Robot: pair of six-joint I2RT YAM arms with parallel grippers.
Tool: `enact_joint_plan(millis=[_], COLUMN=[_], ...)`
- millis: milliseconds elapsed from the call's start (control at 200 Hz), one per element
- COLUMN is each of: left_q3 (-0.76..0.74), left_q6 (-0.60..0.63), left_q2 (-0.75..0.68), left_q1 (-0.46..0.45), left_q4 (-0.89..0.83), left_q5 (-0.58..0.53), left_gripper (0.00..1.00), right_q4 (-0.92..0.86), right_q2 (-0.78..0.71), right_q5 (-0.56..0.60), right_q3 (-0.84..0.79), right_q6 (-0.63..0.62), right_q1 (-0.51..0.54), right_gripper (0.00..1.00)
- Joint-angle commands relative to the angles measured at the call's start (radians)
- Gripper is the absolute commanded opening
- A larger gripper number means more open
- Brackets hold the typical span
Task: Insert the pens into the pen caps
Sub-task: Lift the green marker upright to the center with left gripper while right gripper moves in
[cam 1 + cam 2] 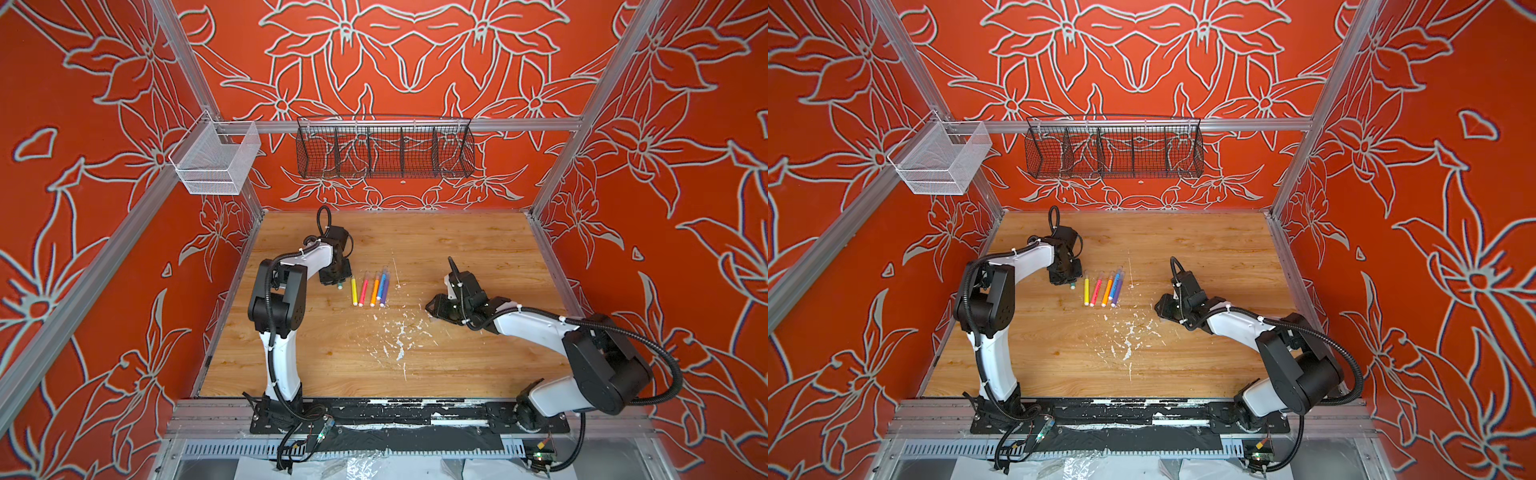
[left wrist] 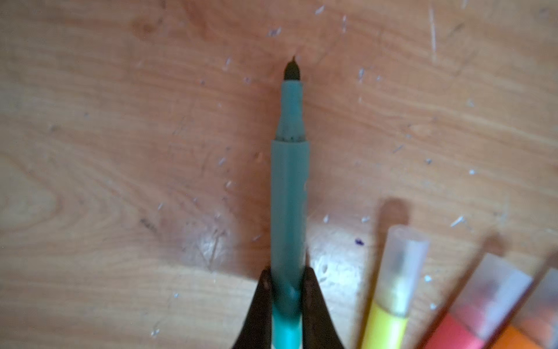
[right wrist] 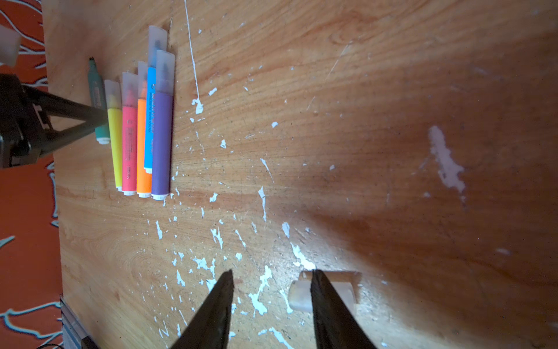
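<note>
okay, my left end effector (image 2: pixel 287 273) is clamped tight on the green pen (image 2: pixel 289 193), with both black fingers (image 2: pixel 261 302) pressed against the barrel near its back end. the pen sticks straight out ahead of the fingertips, uncapped, its dark felt tip bare over the bench (image 2: pixel 90 151). i can't tell whether the tip touches the wood. in a top view this end effector (image 1: pixel 332 281) points down at the bench, with the pen's pale butt end showing just under it.

just beside that end effector lie the other five pens, side by side. the yellow pen (image 3: pixel 114 136) is nearest it, then the pink-red pen (image 3: pixel 129 145), the orange pen (image 3: pixel 142 145), the blue pen (image 3: pixel 149 127), and the purple pen (image 3: pixel 161 142) farthest out. each of the five wears a clear cap.

my right end effector (image 3: pixel 271 273) is partly spread, with nothing between the fingers except bare wood, white paint flecks (image 3: pixel 262 284) and one end of a loose pen cap (image 3: pixel 345 291). the cap lies on its side on the bench, showing on both sides of one finger. that finger crosses in front of it, so i can't tell whether the two touch. the row of pens is well apart from this end effector, which sits low over the bench in both top views.
</note>
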Motion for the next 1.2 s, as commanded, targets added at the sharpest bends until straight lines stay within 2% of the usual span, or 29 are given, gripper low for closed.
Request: enact_joint_plan(millis=[0, 130, 275, 450, 545, 761, 986, 1196], left_q3=[-0.103, -0.229, -0.355, -0.439, -0.453, -0.426, -0.398, -0.388], left_q6=[-0.009, 0.050, 0.145, 0.267, 0.318, 0.386, 0.414, 0.456], left_q2=[-0.198, -0.416, -0.594, -0.707, -0.722, -0.679, -0.642, -0.621], left_q1=[-0.045, -0.168, -0.342, -0.507, -0.585, -0.722, -0.812, -0.873], left_q4=[0.074, 0.204, 0.371, 0.511, 0.545, 0.545, 0.540, 0.540], left_q5=[-0.044, -0.099, -0.108, 0.000, 0.025, -0.006, -0.052, -0.122], left_gripper=[0.00, 0.00, 0.00, 0.00, 0.00, 0.00, 0.00, 0.00], right_q4=[0.021, 0.088, 0.203, 0.420, 0.536, 0.623, 0.699, 0.725], right_q2=[-0.055, -0.143, -0.274, -0.460, -0.565, -0.722, -0.667, -0.564], right_q5=[0.000, 0.002, 0.014, -0.001, -0.015, -0.068, -0.146, -0.203], right_q3=[0.003, -0.050, -0.141, -0.283, -0.360, -0.411, -0.398, -0.362], right_q6=[0.004, 0.006, 0.027, 0.052, 0.066, 0.051, 0.076, 0.091], right_q1=[-0.005, -0.005, -0.006, -0.005, -0.005, -0.005, -0.006, -0.004], right_gripper=[0.45, 0.48, 0.53, 0.60, 0.64, 0.69, 0.67, 0.57])
